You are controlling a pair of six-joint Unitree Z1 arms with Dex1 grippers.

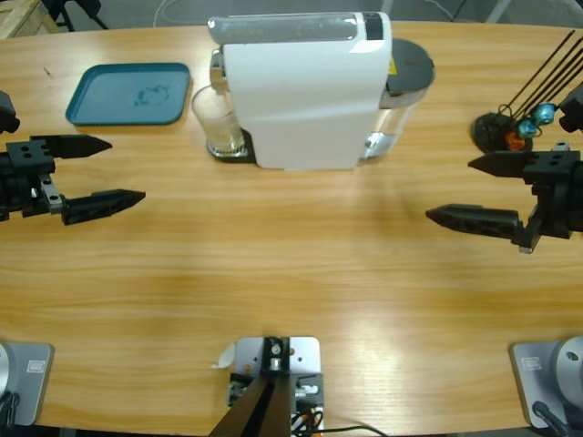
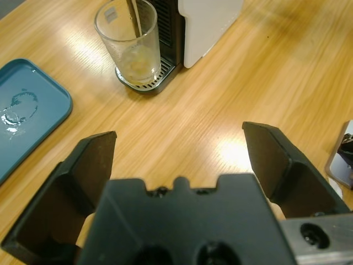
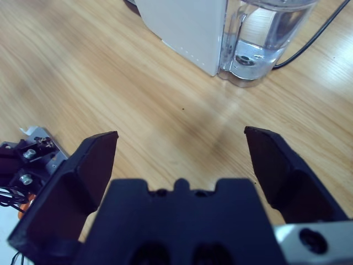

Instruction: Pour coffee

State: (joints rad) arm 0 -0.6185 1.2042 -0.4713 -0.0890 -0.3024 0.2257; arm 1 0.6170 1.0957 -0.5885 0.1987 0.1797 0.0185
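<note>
Amber coffee (image 2: 139,58) shallow in glass tumbler (image 2: 129,41)

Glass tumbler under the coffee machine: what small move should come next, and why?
Probably the left claw should advance toward the glass tumbler. The tumbler stands on the machine's drip tray with a shallow amber pool of coffee, and both claws are open, empty and apart from it.

One white coffee machine (image 1: 305,86) is counted on the desk (image 1: 291,273); one clear glass tumbler (image 1: 217,120) is seen at its drip grate, with one shallow pool of coffee (image 2: 139,59) in it; one teal tray (image 1: 127,93) is counted; one clear water tank (image 3: 263,38) is found behind the machine; one capsule stand (image 1: 510,127) is noted; two arms are counted, each with one pincer, left (image 1: 96,170) and right (image 1: 478,191).
</note>
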